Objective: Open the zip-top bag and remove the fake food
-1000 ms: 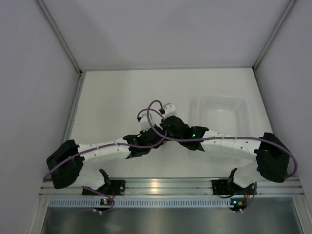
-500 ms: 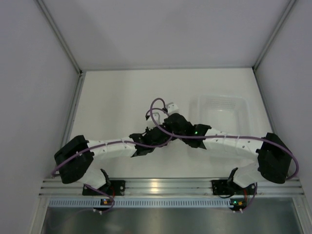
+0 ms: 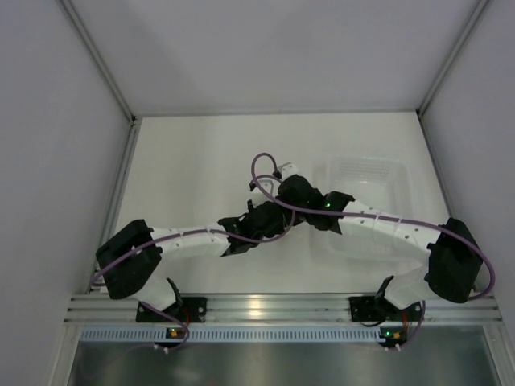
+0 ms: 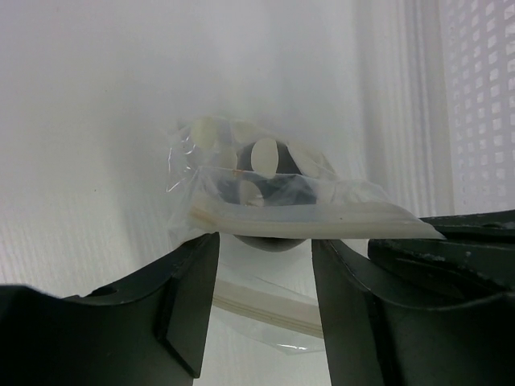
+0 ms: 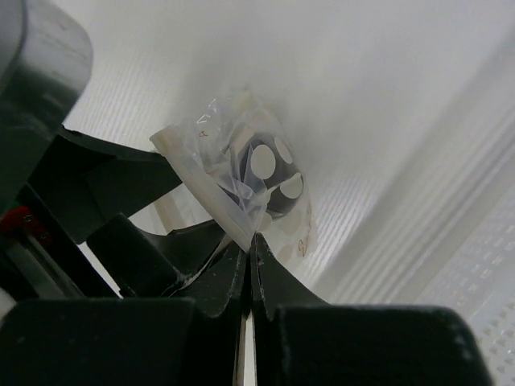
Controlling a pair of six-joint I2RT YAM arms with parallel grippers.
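The zip-top bag (image 4: 241,173) hangs clear and crinkly above the table, dotted with pale round spots. Inside it shows the dark round fake food (image 4: 282,183) (image 5: 265,170). My right gripper (image 5: 253,238) is shut on the end of the bag's upper zip strip (image 4: 322,219), and its black body enters the left wrist view at the right. The bag's mouth is parted. Its lower zip lip (image 4: 265,310) hangs loose between the fingers of my left gripper (image 4: 264,269), which stands open in the bag's mouth, its fingertips between the two zip lips. In the top view the arms hide the bag.
A white translucent tub (image 3: 366,189) stands right of the two wrists; its ribbed wall (image 4: 475,96) is close beside the bag. Grey walls close in the white table on three sides.
My left gripper has opened wider in the bag's mouth. Both wrists have shifted a little to the right, toward the tub. The right gripper stays shut on the bag.
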